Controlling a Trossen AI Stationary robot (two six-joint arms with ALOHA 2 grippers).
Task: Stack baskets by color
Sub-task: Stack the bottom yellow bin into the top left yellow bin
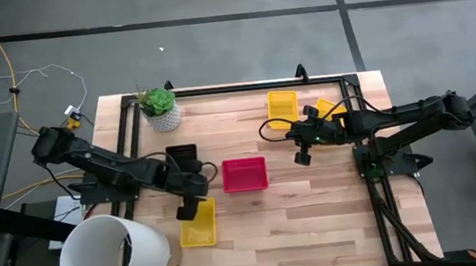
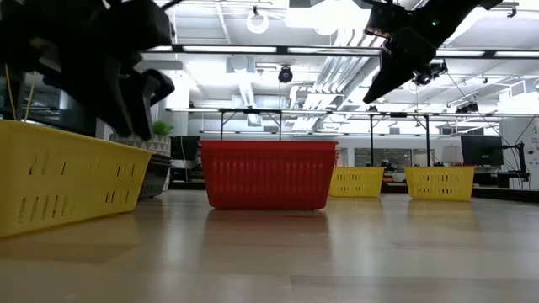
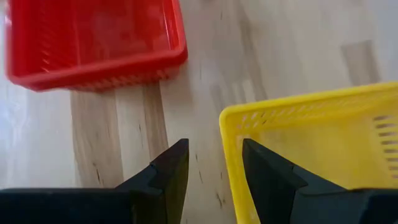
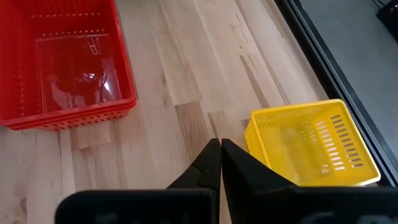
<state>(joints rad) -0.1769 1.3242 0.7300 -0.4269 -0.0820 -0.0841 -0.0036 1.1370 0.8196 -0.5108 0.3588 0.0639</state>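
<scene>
A yellow basket stands near the table's front edge, left of centre. My left gripper hovers open at this basket's far end, one finger outside its end wall and one over its inside. A red basket stands mid-table, with a black basket to its far left. Two more yellow baskets stand at the back right. My right gripper hangs shut above the table, right of the red basket, holding nothing.
A large white bucket lies at the front left corner, close to the left arm. A potted green plant stands at the back left. A black frame rail runs along the far edge. Bare wood lies right of the near yellow basket.
</scene>
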